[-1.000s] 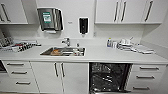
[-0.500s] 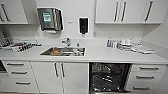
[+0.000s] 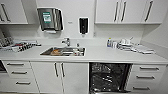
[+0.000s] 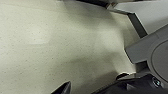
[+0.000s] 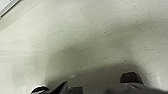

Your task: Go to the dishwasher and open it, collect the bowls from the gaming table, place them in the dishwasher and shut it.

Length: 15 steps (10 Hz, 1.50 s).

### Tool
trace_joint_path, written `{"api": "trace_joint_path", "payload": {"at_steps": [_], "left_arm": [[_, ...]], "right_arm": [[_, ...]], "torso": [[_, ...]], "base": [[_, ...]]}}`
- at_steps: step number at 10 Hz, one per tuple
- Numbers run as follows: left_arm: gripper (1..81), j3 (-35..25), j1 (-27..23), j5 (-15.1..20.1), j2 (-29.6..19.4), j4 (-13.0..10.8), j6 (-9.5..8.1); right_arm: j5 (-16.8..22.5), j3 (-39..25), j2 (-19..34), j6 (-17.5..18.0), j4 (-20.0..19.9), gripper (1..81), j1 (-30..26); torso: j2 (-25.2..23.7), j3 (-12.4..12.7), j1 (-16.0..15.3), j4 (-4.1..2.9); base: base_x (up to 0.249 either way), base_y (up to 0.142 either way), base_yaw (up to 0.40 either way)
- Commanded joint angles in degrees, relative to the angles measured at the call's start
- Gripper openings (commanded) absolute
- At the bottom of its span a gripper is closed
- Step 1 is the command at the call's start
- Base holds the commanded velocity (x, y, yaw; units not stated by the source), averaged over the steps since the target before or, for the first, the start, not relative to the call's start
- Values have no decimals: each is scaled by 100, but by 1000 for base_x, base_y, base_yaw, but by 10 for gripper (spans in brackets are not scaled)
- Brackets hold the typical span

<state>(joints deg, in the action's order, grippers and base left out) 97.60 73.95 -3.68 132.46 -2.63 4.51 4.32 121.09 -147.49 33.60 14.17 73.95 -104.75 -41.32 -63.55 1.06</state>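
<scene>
White kitchen cabinets and a long pale counter point(image 3: 100, 56) fill the head view. A steel sink point(image 3: 63, 51) with a tap point(image 3: 67, 41) is set into the counter left of centre. On the wall above hang a metal paper-towel dispenser point(image 3: 50, 19) and a small dark soap dispenser point(image 3: 83, 25). Small bottles and a clutter of light-coloured items point(image 3: 130, 46) sit on the counter toward the right; a rack of dark items point(image 3: 17, 46) lies at the far left.

Under the counter, right of the sink, the dishwasher point(image 3: 108, 77) stands open, its dark inside and wire racks showing between white cupboard doors point(image 3: 58, 76) and a stack of drawers point(image 3: 147, 76).

Both wrist views look down on a pale speckled floor point(image 4: 55, 45). Dark tips of the left gripper point(image 4: 93, 83) and of the right gripper point(image 5: 86, 83) poke in at the picture edge; whether either pair of jaws is spread or pressed together cannot be told.
</scene>
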Motion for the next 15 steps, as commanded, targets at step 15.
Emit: {"api": "trace_joint_path", "payload": {"at_steps": [15], "left_arm": [[811, 3424, 1074, -106, 2619, 193, 6]], "right_arm": [[-599, 1917, -1469, -468, 464, 811, 890]], "torso": [[-2, 6, 0, 0]], "base": [[0, 0, 0]]}}
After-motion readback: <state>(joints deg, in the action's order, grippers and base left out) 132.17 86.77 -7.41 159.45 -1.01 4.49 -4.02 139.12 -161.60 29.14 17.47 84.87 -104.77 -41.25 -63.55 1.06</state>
